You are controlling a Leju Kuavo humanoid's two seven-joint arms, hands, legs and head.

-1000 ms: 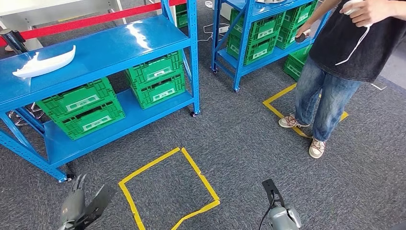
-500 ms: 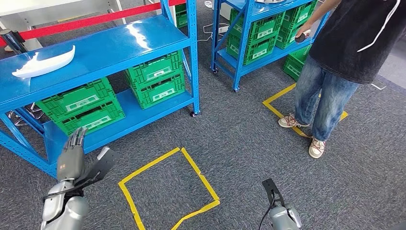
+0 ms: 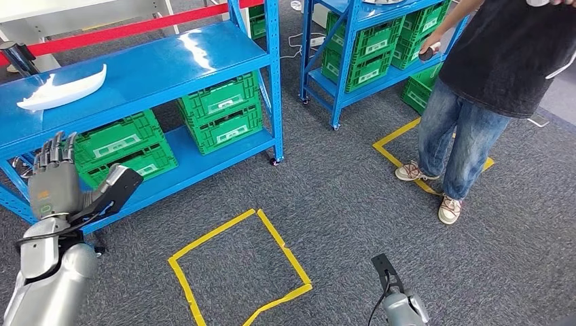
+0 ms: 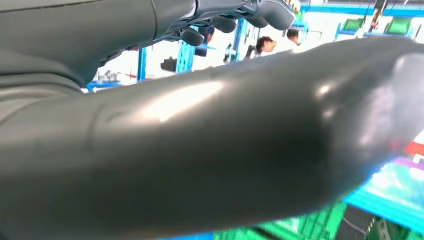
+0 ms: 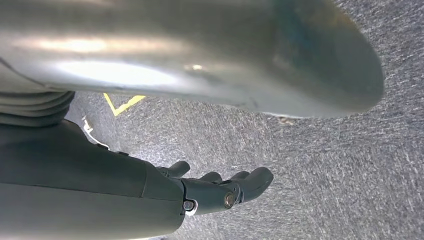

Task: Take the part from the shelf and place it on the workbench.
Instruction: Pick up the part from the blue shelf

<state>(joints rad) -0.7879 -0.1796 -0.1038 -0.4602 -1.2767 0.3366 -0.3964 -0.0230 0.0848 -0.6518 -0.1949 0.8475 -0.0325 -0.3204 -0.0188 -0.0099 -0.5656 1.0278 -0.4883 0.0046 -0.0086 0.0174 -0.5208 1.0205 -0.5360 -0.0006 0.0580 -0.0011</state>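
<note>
The white curved part (image 3: 62, 88) lies on the top board of the blue shelf (image 3: 170, 64), at its left end. My left hand (image 3: 64, 182) is raised in front of the shelf's left side, below and nearer than the part, with fingers spread and nothing in it. In the left wrist view its thick thumb (image 4: 225, 145) crosses the picture and the dark fingers (image 4: 240, 12) stretch out beyond it. My right hand (image 3: 399, 299) hangs low over the carpet; its fingers (image 5: 235, 187) are loosely extended and empty.
Green crates (image 3: 221, 112) fill the shelf's lower levels. A second blue shelf (image 3: 370, 47) with green crates stands at the back right, and a person (image 3: 475, 102) stands beside it. Yellow tape squares (image 3: 238, 268) mark the grey carpet. A red barrier (image 3: 129, 28) runs behind the near shelf.
My left arm has risen from the bottom edge up to the shelf's lower level, hand spread. The person's raised arm has shifted. My right hand has stayed put.
</note>
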